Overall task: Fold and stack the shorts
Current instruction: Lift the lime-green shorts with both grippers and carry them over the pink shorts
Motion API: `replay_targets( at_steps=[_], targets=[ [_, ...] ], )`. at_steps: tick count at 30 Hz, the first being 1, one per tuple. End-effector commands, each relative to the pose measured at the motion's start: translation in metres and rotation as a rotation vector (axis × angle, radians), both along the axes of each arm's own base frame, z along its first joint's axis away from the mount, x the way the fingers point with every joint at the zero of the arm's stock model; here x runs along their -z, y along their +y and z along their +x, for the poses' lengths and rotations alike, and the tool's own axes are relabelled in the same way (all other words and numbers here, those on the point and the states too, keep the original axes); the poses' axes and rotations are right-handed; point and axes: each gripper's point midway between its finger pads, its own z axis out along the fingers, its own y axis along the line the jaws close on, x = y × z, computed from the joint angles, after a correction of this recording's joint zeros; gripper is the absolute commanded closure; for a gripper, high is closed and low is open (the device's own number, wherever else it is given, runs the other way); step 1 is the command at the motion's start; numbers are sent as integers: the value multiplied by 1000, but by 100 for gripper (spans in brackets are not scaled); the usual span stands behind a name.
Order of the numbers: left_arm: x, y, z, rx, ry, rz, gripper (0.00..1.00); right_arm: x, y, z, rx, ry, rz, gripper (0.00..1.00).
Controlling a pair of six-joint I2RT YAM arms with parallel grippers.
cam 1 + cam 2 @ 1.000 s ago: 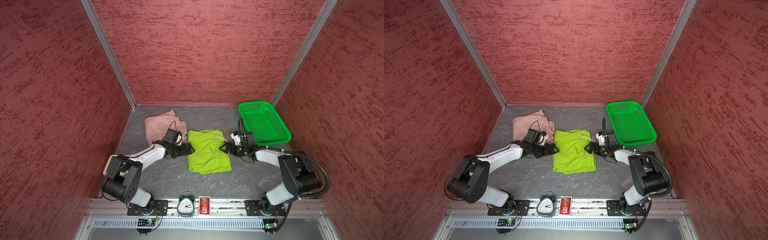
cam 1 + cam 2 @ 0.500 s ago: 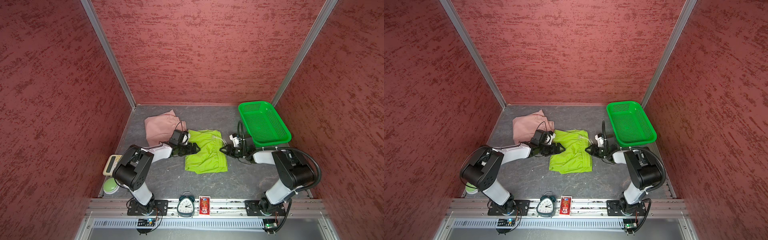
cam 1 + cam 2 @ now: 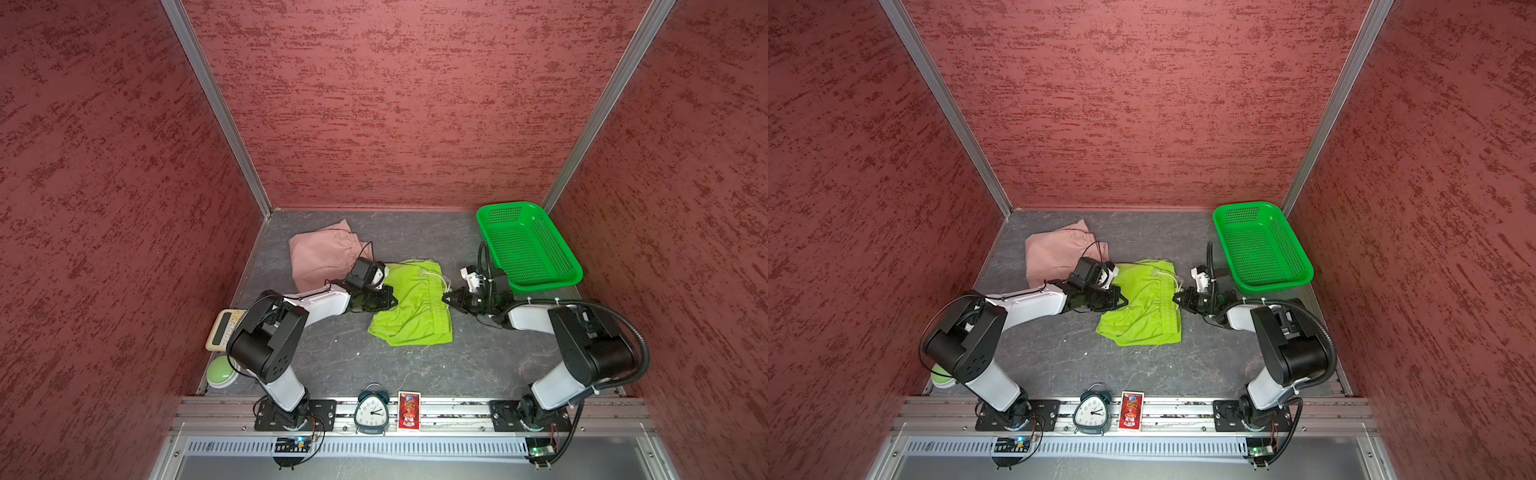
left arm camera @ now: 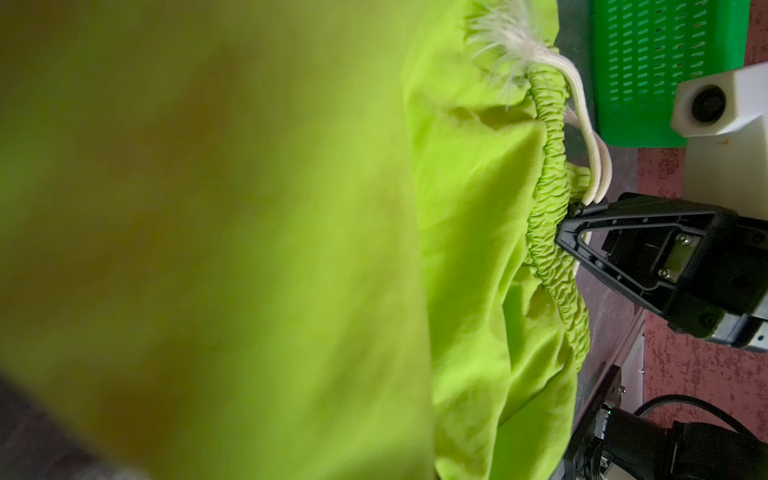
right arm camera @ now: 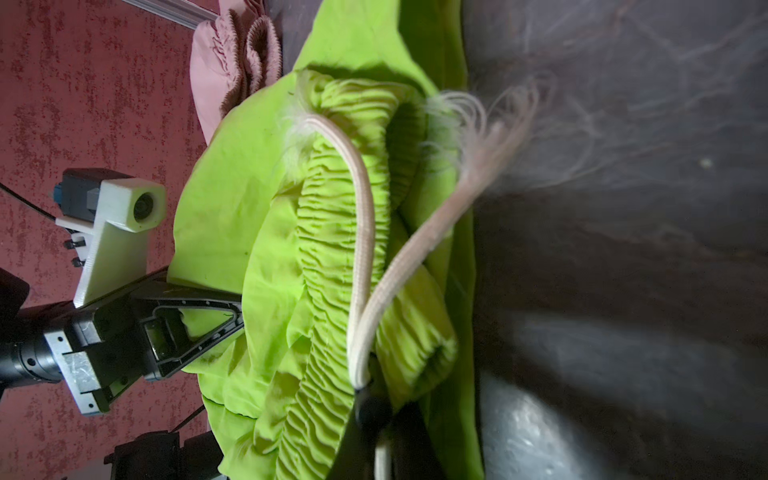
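Over the last second both grippers have moved in from either side and gone from wide apart to clamped, and the lime shorts [image 3: 411, 316] between them have bunched up narrower.

The left gripper [image 3: 392, 299] has its jaws pressed together on a fold of the lime fabric at the edge opposite the waistband. The right wrist view shows this grip [image 5: 239, 318], with cloth caught between the black fingertips. The right gripper [image 3: 446, 297] is likewise closed tight, its tips nipping the gathered waistband [image 4: 548, 187], as the left wrist view shows [image 4: 561, 235].

The white drawstring [image 5: 365, 208] runs along the waistband right at the right fingers, and one frayed end lies back over the lime fabric while the other reaches out over the table [image 3: 332, 361]. The lime shorts [image 3: 1142, 320] are rumpled between the two sets of fingers. Their lower part lies on the table toward the robot's bases.

Just behind the left gripper [image 3: 1121, 300], away from the bases, lie the pink shorts [image 3: 320, 253], partly hidden by that arm's wrist. Whether they touch the lime pair cannot be told.

Beyond the right gripper [image 3: 1177, 298], near its wrist, stands the green basket [image 3: 544, 286]; it holds neither pair.
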Motion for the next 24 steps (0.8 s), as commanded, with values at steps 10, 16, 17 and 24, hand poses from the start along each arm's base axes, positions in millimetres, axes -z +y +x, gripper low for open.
replay_targets(
  at_steps=[10, 16, 17, 24],
  targets=[
    [-121, -20, 13, 122, -212, -60, 100, -69, 14, 32, -39, -197, 45, 100],
    [-156, 11, 35, 30, -241, -36, 100, -124, 34, 75, -85, -313, 112, 100],
    [-160, 20, 39, 5, -238, -38, 100, -133, 40, 84, -100, -330, 124, 100],
    [-183, 90, 59, -161, -271, -35, 100, -161, 102, 130, -218, -382, 161, 100]
  ],
)
